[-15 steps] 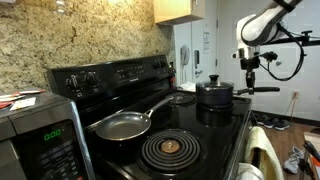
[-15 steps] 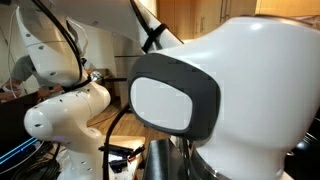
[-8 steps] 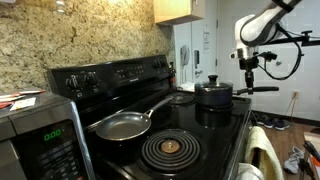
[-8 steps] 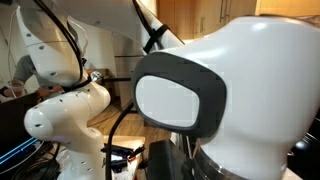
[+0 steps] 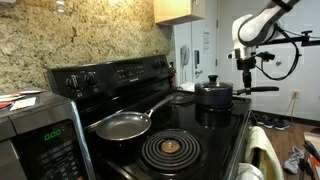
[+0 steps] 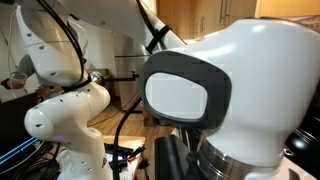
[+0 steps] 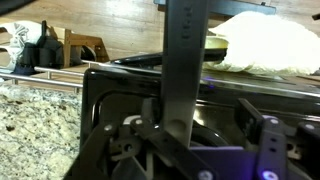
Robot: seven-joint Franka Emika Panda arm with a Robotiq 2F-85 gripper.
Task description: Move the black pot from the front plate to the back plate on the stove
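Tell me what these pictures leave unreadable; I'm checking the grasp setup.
Gripper: too small in an exterior view to tell open or shut.
One plate: hidden under the black pot.
White arm casing: fills an exterior view, hiding the scene.
Wrist view: blurred, pot unidentifiable.

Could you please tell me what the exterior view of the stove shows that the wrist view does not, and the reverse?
Only the exterior view: the black pot with its lid, the frying pan, the big coil burner and the microwave. Only the wrist view: dark clutter beside a wooden frame on the floor. Both: the tool and speckled granite.
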